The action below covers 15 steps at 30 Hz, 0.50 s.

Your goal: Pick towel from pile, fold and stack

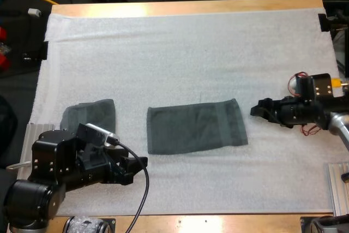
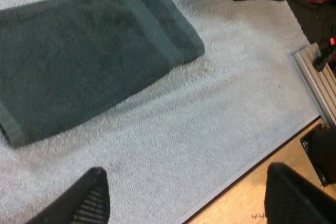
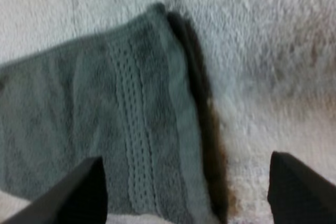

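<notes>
both grippers hold nothing, jaws apart: left gripper (image 1: 139, 168) near the flat towel's (image 1: 196, 128) near-left corner, right gripper (image 1: 257, 108) just beside its right edge. folding seems in hand; next, pinch that edge and carry it across.

- Dark grey-green towel (image 1: 196, 126): folded into a flat rectangle, lying mid-way across the white mat (image 1: 191, 53).
- Second towel (image 1: 90, 114): smaller, same colour, well apart at the mat's left side.

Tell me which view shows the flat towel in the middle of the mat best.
The high view: the flat towel lies whole there, all four edges visible. The left wrist view crops part; the right wrist view shows its banded end.
</notes>
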Available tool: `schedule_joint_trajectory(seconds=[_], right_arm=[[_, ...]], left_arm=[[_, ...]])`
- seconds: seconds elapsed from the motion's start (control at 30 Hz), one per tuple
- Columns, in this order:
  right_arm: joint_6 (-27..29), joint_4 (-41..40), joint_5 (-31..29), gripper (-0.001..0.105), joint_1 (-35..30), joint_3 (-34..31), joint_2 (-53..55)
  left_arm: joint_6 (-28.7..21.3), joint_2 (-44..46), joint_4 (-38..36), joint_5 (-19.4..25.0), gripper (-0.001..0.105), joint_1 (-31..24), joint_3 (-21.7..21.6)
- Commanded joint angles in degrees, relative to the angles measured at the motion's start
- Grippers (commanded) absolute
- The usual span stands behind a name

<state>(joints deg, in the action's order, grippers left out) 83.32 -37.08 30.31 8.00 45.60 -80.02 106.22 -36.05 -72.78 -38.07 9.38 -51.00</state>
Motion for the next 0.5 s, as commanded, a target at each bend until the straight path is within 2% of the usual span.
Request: schedule_joint_trajectory(seconds=[0.0, 0.2, 0.47], right_arm=[[0.9, 1.6, 2.0, 0.063, -0.2, 0.4, -1.3], [0.9, 5.3, 6.2, 0.063, -0.2, 0.4, -7.1], [-1.3, 8.0, 6.6, 0.063, 0.5, 0.4, -12.2]], left_arm=[[0.4, 0.2, 0.2, -0.3, 0.061, -0.1, -0.5], [0.4, 0.2, 0.2, -0.3, 0.061, -0.1, -0.5], [0.4, 0.2, 0.2, -0.3, 0.061, -0.1, -0.5]])
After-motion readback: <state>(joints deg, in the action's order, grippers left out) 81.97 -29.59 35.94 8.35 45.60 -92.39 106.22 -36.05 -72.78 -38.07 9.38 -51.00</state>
